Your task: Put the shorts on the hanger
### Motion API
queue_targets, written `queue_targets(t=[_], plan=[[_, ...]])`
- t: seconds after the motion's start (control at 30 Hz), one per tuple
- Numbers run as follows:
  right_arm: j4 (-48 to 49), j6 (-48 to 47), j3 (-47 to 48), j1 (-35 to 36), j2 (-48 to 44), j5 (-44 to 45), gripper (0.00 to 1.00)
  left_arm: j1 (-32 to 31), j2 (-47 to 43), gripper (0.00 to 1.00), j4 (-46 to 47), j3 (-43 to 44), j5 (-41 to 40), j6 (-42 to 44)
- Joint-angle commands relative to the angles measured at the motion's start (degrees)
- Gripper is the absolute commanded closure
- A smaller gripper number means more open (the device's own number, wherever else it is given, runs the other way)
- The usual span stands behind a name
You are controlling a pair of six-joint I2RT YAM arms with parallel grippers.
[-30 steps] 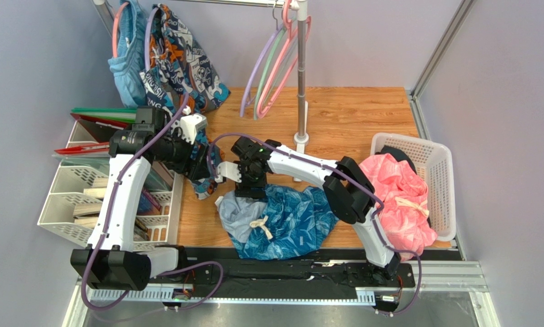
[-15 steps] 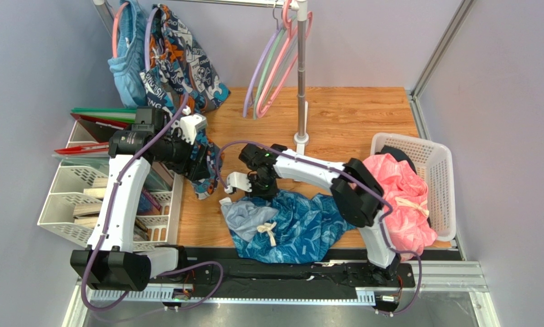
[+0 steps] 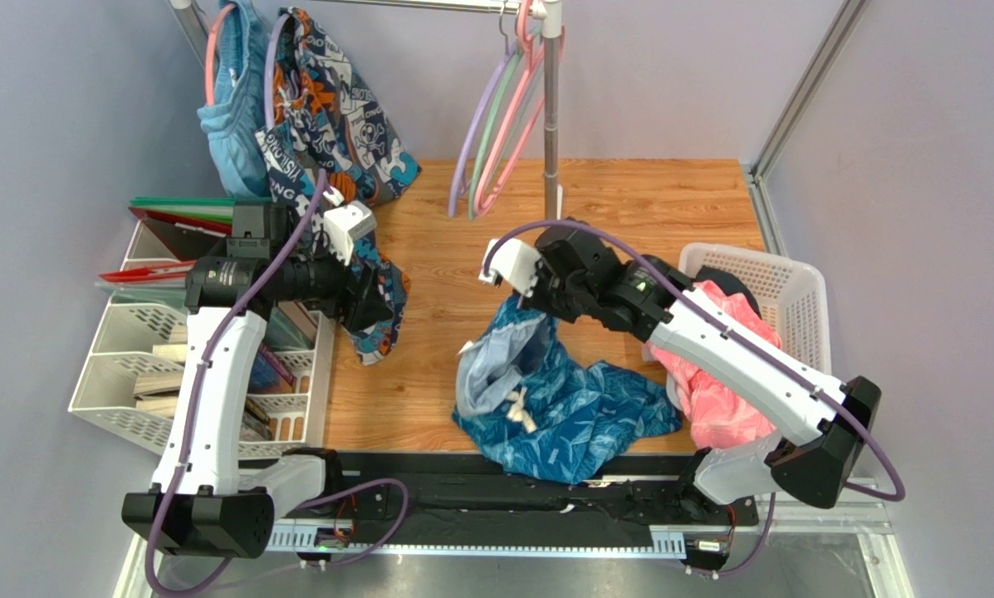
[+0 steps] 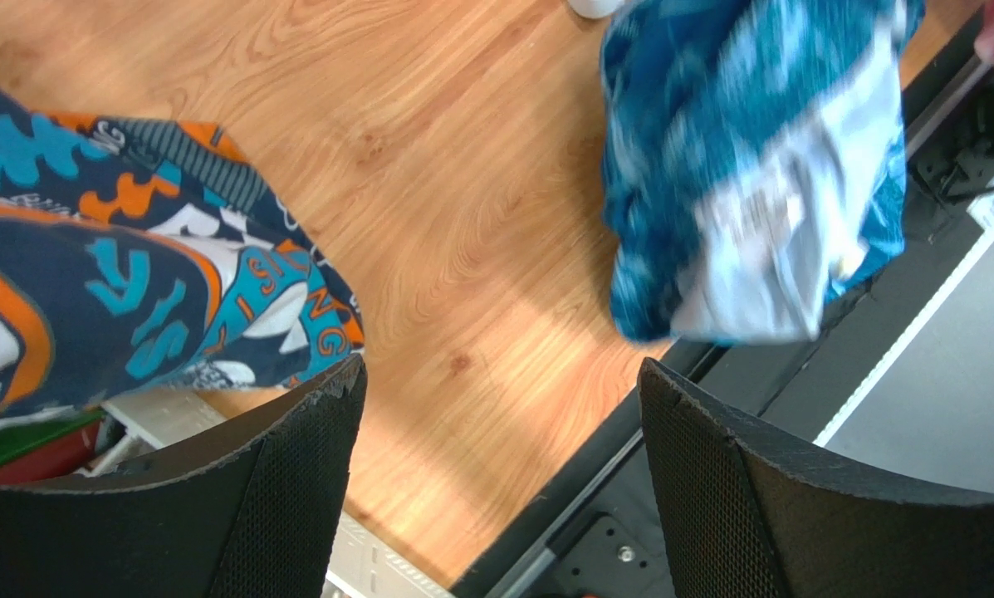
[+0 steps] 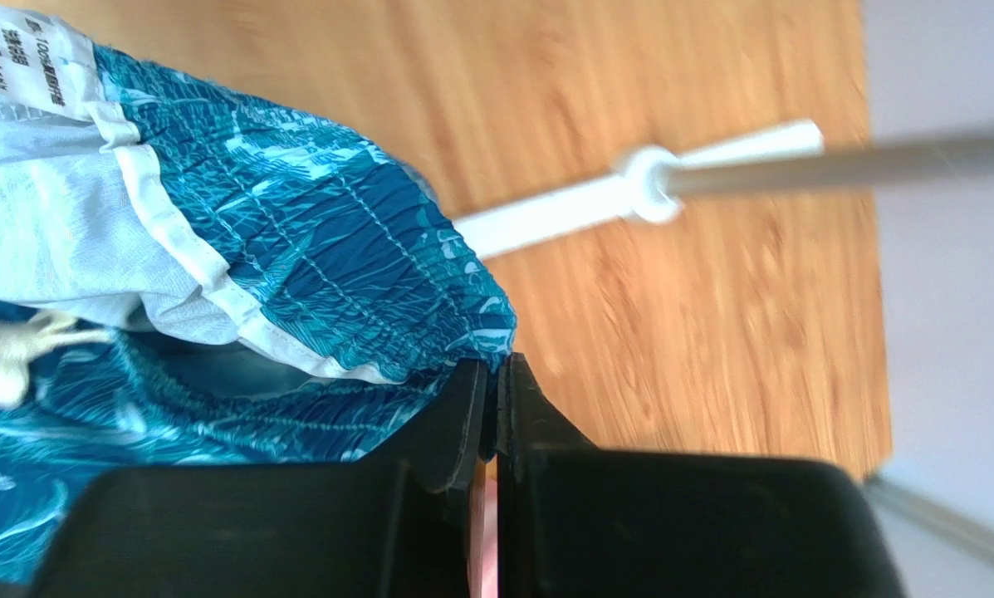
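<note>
The dark blue-teal shorts [image 3: 552, 399] hang by one edge of the waistband from my right gripper [image 3: 529, 299], which is shut on the fabric; the rest trails down onto the wooden table near the front edge. In the right wrist view the gathered waistband [image 5: 277, 249] runs into the closed jaws of the right gripper [image 5: 495, 364], with the white drawstring [image 5: 15, 349] at the left. My left gripper [image 4: 502, 368] is open with nothing in it, to the left of the shorts [image 4: 739, 187]. The lavender hanger [image 3: 468, 143] hangs on the stand with two others.
A rack pole [image 3: 552, 112] stands at the table's back middle. The white basket [image 3: 795, 293] at the right holds a pink garment [image 3: 714, 343]. File trays [image 3: 127, 361] sit at the left. A navy cartoon-print garment [image 4: 115, 312] hangs from the rack beside my left gripper; light blue shorts [image 3: 230, 112] hang behind.
My right gripper shut on the shorts' waistband, then rose and moved right toward the pole, dragging the shorts up and right. The left arm drew back slightly to the left, still open.
</note>
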Motion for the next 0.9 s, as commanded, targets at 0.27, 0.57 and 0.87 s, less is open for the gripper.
queue_targets(t=[0.27, 0.57, 0.87], plan=[[10.27, -5.05, -10.56, -8.51, -20.22, 2.76, 1.0, -10.72, 2.73, 0.21, 6.02, -14.38, 5.06, 10.9], [-0.4, -28.22, -18.6, -8.33, -44.33, -30.89, 1.0, -10.72, 10.83, 0.24, 22.8, -16.57, 23.54, -6.21], [-22.32, -46.0, -23.58, -8.33, -60.67, -33.29, 1.0, -18.27, 12.58, 0.2, 43.02, -23.0, 11.96, -16.7]])
